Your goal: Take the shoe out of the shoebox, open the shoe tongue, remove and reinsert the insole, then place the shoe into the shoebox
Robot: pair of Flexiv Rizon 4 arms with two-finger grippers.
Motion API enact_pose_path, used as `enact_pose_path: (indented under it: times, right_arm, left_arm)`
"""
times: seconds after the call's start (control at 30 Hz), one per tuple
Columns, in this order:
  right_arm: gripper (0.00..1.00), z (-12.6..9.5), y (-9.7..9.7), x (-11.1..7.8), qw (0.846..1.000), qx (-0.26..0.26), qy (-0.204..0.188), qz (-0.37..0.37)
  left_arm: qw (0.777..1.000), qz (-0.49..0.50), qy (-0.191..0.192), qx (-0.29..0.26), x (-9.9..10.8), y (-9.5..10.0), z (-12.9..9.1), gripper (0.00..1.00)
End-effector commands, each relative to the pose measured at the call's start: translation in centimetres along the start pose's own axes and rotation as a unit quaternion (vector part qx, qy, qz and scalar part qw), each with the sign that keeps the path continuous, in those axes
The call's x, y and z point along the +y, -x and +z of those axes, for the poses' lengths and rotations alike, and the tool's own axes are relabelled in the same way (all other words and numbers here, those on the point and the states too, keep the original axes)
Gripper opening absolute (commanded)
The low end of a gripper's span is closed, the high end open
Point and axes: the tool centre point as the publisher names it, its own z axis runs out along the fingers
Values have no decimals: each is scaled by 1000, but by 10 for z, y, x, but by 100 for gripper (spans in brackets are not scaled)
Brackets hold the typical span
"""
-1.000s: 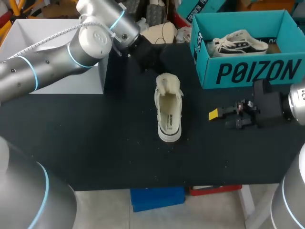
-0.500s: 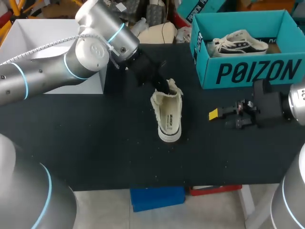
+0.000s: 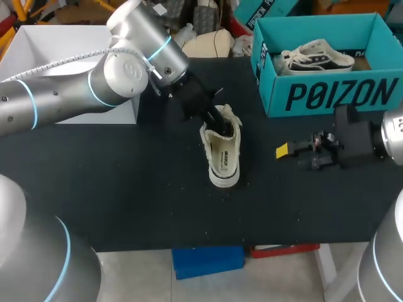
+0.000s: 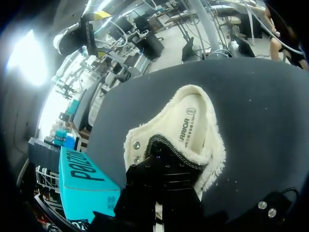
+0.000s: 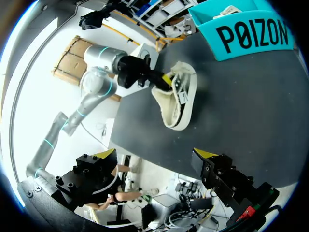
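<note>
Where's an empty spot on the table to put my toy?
The black table is bare in front, between the cream shoe and the near edge, and on the shoe's left. It's crowded between shoe, right gripper and teal shoebox.

The shoe (image 3: 223,157) is covered at its 12 o'clock end by the left hand (image 3: 215,121), whose tip is lost inside the opening. A second shoe (image 3: 318,55) is half hidden by the shoebox (image 3: 327,94) wall. The right arm (image 3: 393,135) is cut off at 3 o'clock.
</note>
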Motion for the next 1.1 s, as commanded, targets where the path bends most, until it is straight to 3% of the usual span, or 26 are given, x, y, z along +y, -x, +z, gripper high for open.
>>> enact_pose_path:
  times: [0.03,0.37,0.7,1.1]
  right_arm:
    - [100,0,0,1,1000,-1,-1,0]
    - [100,0,0,1,1000,-1,-1,0]
    - [100,0,0,1,1000,-1,-1,0]
    - [100,0,0,1,1000,-1,-1,0]
  left_arm:
    - [1000,1,0,7,-3,2,8,0]
    - [1000,14,-1,14,-10,16,10,0]
    - [993,78,71,59,-2,12,9,0]
    - [989,87,64,96,5,-3,29,0]
